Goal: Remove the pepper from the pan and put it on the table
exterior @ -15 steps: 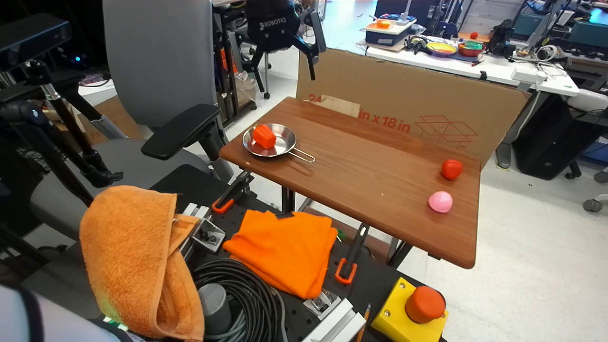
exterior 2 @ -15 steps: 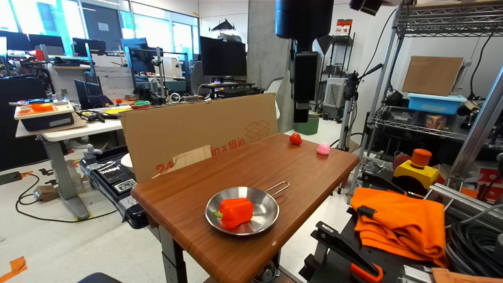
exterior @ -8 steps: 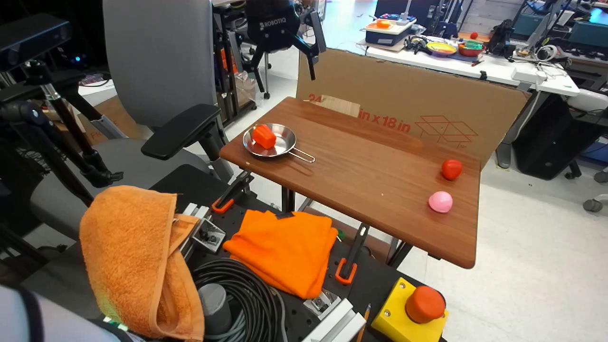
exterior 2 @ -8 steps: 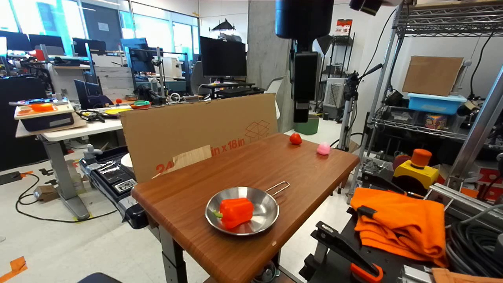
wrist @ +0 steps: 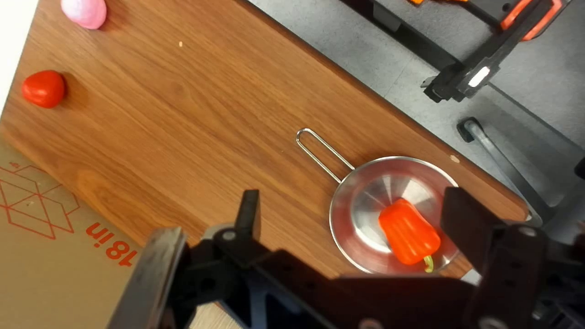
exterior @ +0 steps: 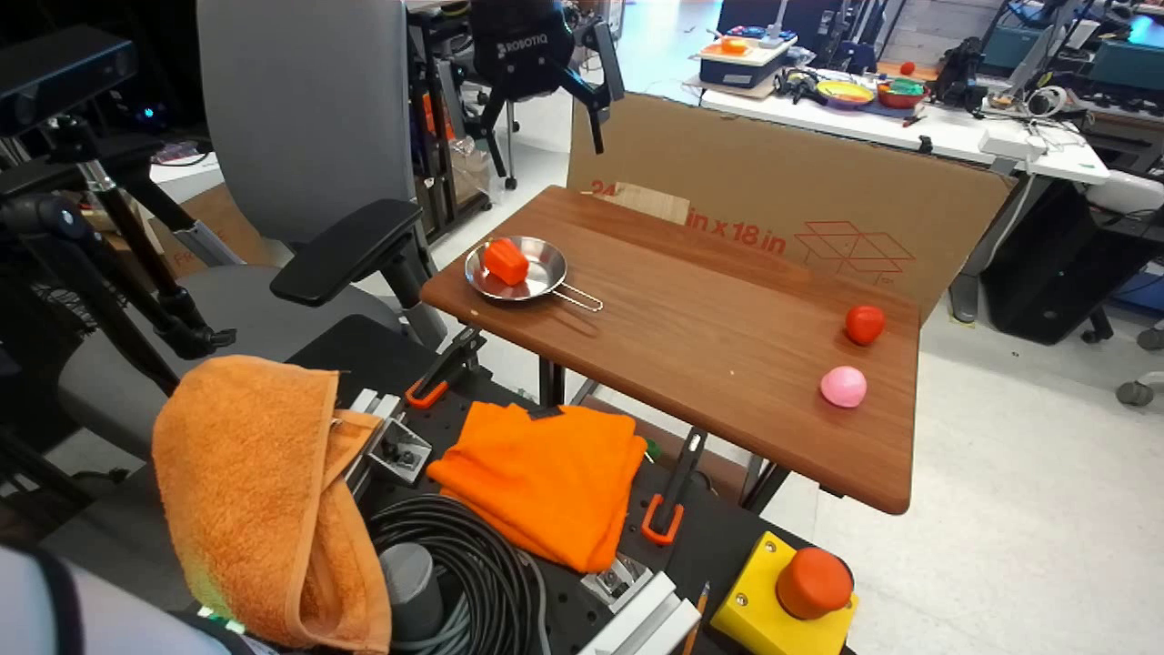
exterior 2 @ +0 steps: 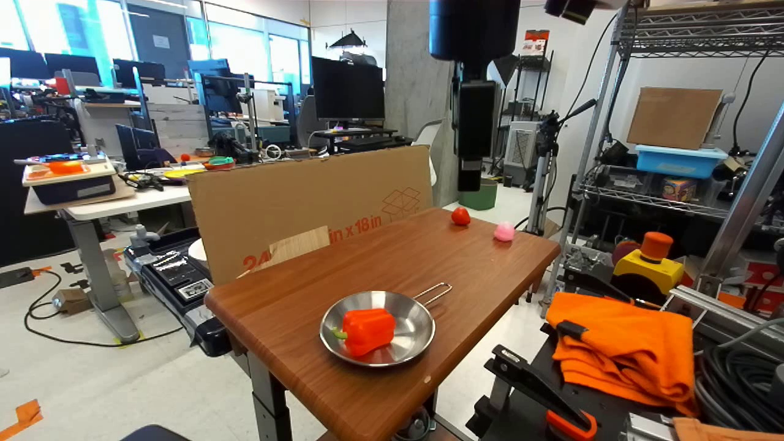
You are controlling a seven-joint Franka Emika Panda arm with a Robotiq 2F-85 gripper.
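The red-orange pepper [exterior 2: 370, 331] with a green stem lies on its side inside the shallow silver pan [exterior 2: 422, 335]. In both exterior views the pan rests near a short end of the brown wood table [exterior: 727, 337], its wire handle pointing toward the table's middle. My gripper [exterior: 549, 162] hangs well above the tabletop, apart from the pan, and is open with nothing held. In the wrist view the pepper [wrist: 408, 233] shows whole, beyond the wide gap between the fingers, closer to the right finger [wrist: 470, 224], which hides part of the pan's rim.
At the table's far end from the pan sit a red tomato-like object [exterior: 864, 325] and a pink ball [exterior: 843, 387]. A cardboard wall [exterior: 764, 196] stands along one long edge. Clamps [exterior: 668, 496], an orange cloth [exterior: 546, 478] and a yellow box [exterior: 773, 600] with a red button lie along the opposite side.
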